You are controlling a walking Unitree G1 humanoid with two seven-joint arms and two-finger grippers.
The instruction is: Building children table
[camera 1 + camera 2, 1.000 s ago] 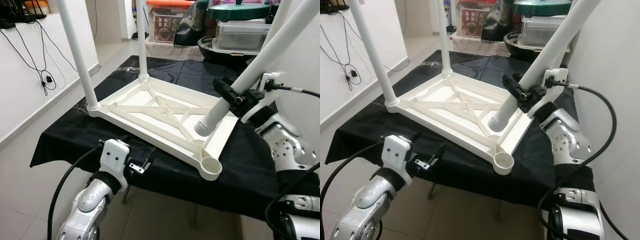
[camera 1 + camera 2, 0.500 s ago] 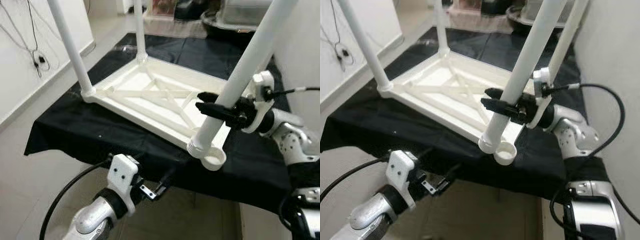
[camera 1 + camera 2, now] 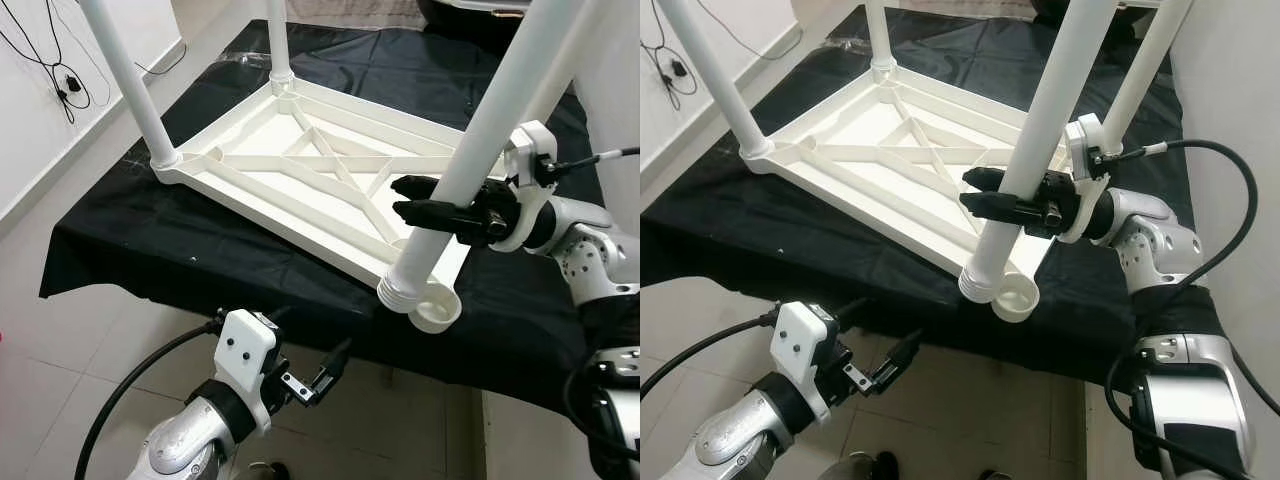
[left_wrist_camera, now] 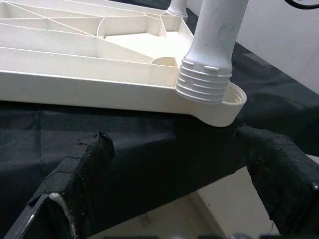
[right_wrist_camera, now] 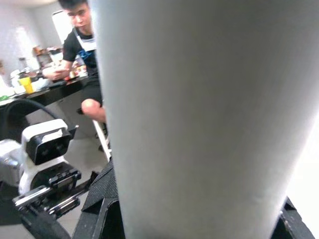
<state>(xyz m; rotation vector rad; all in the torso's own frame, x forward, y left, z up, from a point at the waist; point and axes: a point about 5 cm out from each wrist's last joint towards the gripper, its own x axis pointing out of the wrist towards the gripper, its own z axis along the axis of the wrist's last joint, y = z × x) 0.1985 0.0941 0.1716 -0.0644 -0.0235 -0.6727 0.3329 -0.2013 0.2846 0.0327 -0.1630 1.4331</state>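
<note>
Tabletop [image 3: 300, 190] of white plastic lies upside down on the black-draped worktop [image 3: 130, 250], ribs showing. Two legs already stand in its far-left corners and a third rises at the far right. The fourth leg [image 3: 470, 170] is clamped in the right pincer [image 3: 420, 200], whose black fingers are closed around the tube partway up. Its threaded end [image 3: 403, 295] hovers just beside the open corner socket [image 3: 437, 308] at the near right, slightly to the left of it and not yet seated. The leg leans, so thread and socket are not in line.

From here the likeliest trouble, I would say, is a crooked entry: if the leg goes down tilted, the threads may bite askew and jam, or the end may land on the socket rim and push the whole tabletop along the cloth, since that corner lies near the worktop edge. The smooth tube could also twist in the grip.

Left pincer [image 3: 325, 378] is held open in front of the near edge of the worktop, holding nothing.

Upper ends of all the legs are cut off. In the right wrist view the leg blocks most of the scene; a seated person [image 5: 84, 59] shows behind.
</note>
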